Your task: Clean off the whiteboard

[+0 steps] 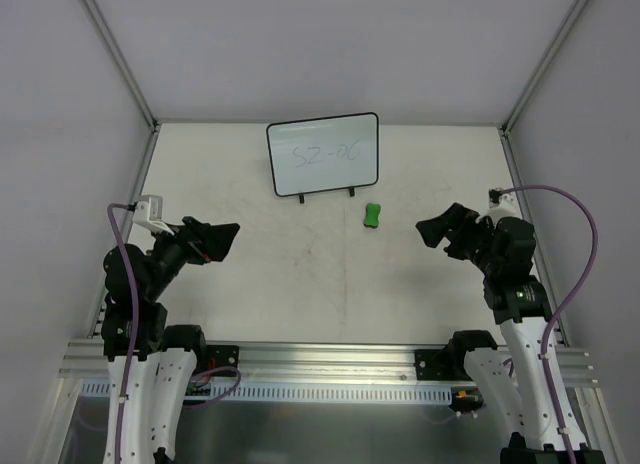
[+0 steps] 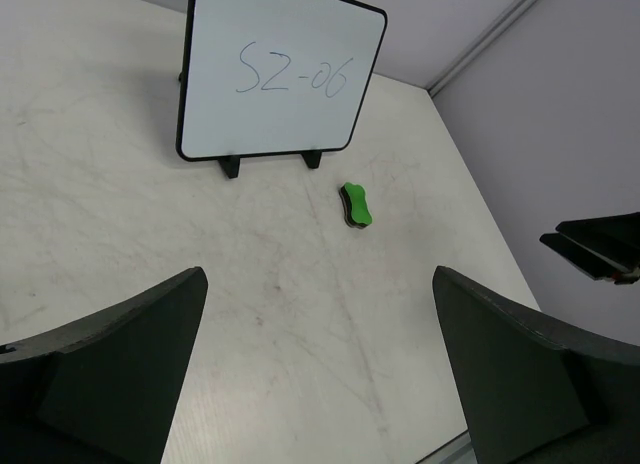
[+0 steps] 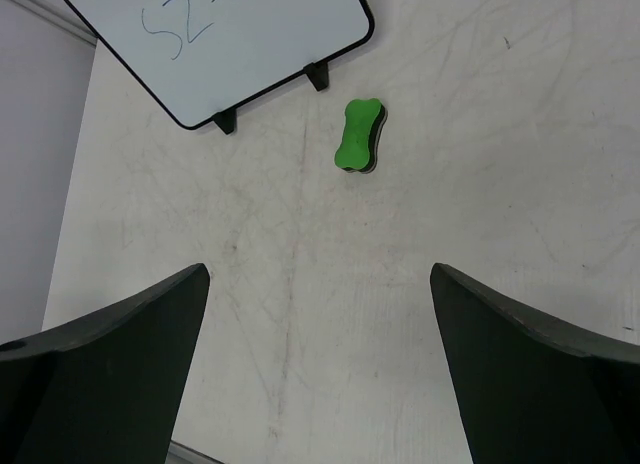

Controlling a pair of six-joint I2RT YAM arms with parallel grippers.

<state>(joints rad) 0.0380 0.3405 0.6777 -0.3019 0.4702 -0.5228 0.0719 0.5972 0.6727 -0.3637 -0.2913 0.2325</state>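
The whiteboard (image 1: 322, 155) stands upright on two black feet at the back middle of the table, with faint dark writing "S2-06" on it. It also shows in the left wrist view (image 2: 275, 79) and the right wrist view (image 3: 225, 39). A small green eraser (image 1: 372, 215) lies flat on the table just right of and in front of the board; it also shows in the wrist views (image 2: 356, 205) (image 3: 359, 136). My left gripper (image 1: 222, 240) is open and empty at the left. My right gripper (image 1: 434, 231) is open and empty at the right, beyond the eraser.
Grey walls and aluminium frame posts (image 1: 120, 54) close in the table on the left, back and right. A metal rail (image 1: 330, 369) runs along the near edge between the arm bases. The table surface (image 1: 320, 284) is scuffed white.
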